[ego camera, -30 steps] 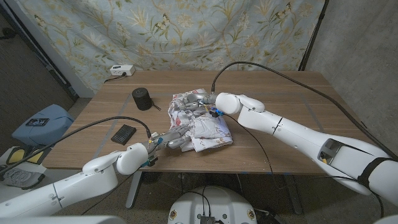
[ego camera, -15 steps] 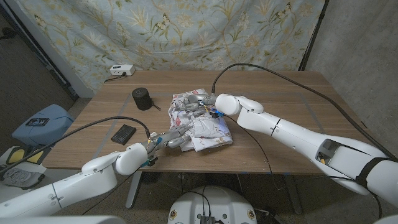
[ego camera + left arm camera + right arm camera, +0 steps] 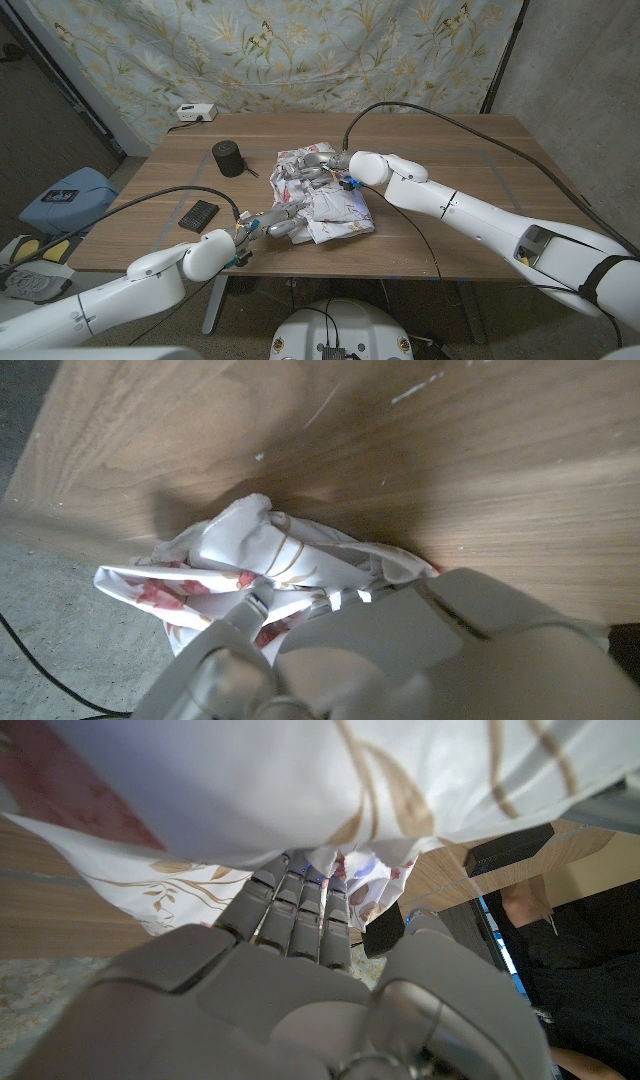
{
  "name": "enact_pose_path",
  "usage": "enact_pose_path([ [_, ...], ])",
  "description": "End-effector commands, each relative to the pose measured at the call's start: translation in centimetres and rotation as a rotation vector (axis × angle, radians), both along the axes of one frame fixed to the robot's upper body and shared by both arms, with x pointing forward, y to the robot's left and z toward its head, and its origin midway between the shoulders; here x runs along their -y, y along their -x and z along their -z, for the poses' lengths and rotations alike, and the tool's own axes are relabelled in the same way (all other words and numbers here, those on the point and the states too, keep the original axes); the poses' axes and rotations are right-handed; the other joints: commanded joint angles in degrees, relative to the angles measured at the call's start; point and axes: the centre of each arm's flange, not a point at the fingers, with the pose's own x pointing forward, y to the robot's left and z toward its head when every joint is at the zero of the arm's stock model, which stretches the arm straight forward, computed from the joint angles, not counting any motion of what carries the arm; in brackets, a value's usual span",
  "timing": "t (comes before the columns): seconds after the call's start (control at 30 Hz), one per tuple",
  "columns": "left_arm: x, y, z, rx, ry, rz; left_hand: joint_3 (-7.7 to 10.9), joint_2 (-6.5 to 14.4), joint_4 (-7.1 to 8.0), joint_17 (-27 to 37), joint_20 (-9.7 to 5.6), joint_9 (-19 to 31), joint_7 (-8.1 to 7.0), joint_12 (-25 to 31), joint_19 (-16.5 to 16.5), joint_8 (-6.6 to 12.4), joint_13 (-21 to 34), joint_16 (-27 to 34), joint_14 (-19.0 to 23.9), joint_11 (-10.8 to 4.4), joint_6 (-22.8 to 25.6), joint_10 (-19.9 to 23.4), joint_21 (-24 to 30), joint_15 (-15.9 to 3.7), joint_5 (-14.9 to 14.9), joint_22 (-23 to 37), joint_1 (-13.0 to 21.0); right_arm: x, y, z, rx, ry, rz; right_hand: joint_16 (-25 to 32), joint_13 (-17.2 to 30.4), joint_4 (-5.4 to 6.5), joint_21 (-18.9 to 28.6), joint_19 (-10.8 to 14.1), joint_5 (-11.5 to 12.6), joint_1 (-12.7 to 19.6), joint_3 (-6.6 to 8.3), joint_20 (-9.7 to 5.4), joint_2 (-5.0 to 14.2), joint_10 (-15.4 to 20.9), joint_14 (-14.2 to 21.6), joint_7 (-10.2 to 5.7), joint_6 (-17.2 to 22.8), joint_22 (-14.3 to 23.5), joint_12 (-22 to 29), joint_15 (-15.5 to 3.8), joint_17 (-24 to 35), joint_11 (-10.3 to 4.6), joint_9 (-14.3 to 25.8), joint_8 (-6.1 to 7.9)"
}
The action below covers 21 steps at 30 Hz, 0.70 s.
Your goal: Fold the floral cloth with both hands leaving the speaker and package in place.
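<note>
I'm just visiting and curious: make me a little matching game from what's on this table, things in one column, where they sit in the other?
Things:
1. speaker
2. package
3. cloth
4. white box

Places:
A. table's far left corner
B. crumpled mid-table, between both hands
C. flat near the left front edge
D. upright, left of the cloth, further back

Pairs: 1-D, 2-C, 3-B, 4-A

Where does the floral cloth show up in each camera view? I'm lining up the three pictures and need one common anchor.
Head view: the floral cloth lies crumpled mid-table, between both hands.
Left wrist view: the cloth is bunched on the wood just beyond the left hand.
Right wrist view: the cloth lies under the right hand.
Shared landmark: the wooden table appears in all three.
</note>
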Motion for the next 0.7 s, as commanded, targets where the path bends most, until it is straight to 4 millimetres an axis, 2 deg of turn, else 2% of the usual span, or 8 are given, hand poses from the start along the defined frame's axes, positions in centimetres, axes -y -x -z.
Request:
enact_pose_path([
  [0.03, 0.2, 1.7, -1.6, 0.058, 0.016, 0.005, 0.22, 0.0, -0.08, 0.2, 4.31, 0.1, 0.16, 0.0, 4.9, 0.35, 0.1, 0.1, 1.5, 0.02, 0.5, 0.3, 0.1, 1.41, -0.3, 0.1, 0.4, 1.0, 1.3, -1.0, 0.004, -0.025, 0.004, 0.1, 0.1, -0.07, 0.3, 0.1, 0.2, -0.2, 0.42, 0.14, -0.08, 0.6, 0.4, -0.02, 0.4, 0.1, 0.1, 0.17, 0.1, -0.01, 0.0, 0.1],
  [0.7, -1.0, 3.4, -3.5, 0.183, 0.061, -0.031, 0.47, 0.1, -0.34, 0.2, 4.35, 0.1, 0.31, 0.1, 5.6, 0.24, 0.1, 0.1, 2.3, 0.11, 1.3, 1.1, 0.2, 1.45, -0.3, 0.0, 0.7, 2.2, 2.3, -2.9, 0.073, -0.062, 0.039, 0.0, 0.1, -0.31, 0.2, 0.0, 0.2, -0.1, 0.65, 0.3, -0.28, 0.6, 0.4, -0.01, 0.8, 0.1, 0.1, 0.26, -0.2, 0.05, 0.0, 0.19],
])
